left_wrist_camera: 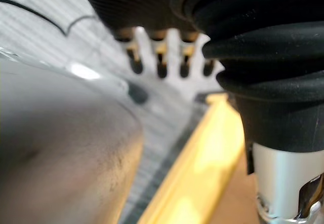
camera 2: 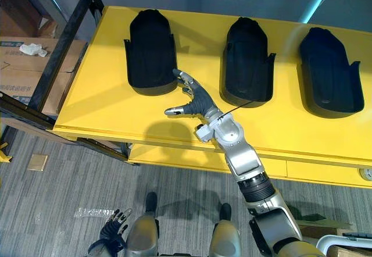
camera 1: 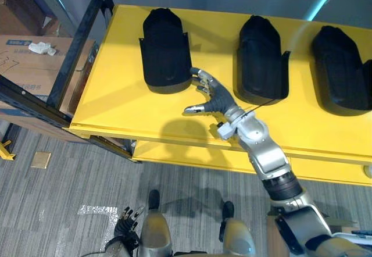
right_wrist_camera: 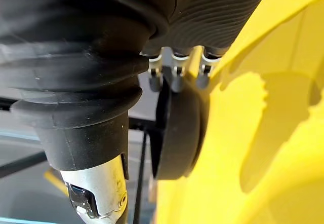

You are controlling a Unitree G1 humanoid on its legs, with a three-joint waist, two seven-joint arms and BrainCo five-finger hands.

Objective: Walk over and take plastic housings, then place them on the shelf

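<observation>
1. Three black plastic housings are lying in a row on a yellow table [camera 1: 116, 94]: the left housing [camera 1: 165, 50], the middle housing [camera 1: 261, 56] and the right housing [camera 1: 340, 71], each apart from the next.
2. The right hand [camera 1: 214, 97] is sitting over the table between the left and middle housings. Its fingers [right_wrist_camera: 174, 74] are straight and spread, with the tips at the near right corner of the left housing and seemingly touching its rim. The thumb is sticking out to the left, and the hand is gripping nothing.
3. The left hand [camera 1: 125, 225] is hanging low by the floor, with relaxed fingers and nothing in it.
4. What could go wrong: the fingers are meeting only one corner, so a grip taken here would likely be off-centre. The housing could pivot, slide farther across the smooth table, or tip out of the hand when lifted.
5. A second risk: a black rack [camera 1: 75, 53] is standing just left of the table, and a swinging housing could knock against it.
6. The left housing's long axis is running near to far. Its rounded, narrower end is pointing far, and its wider, squared end with side flaps is facing near. The other two are lying much the same way.
</observation>
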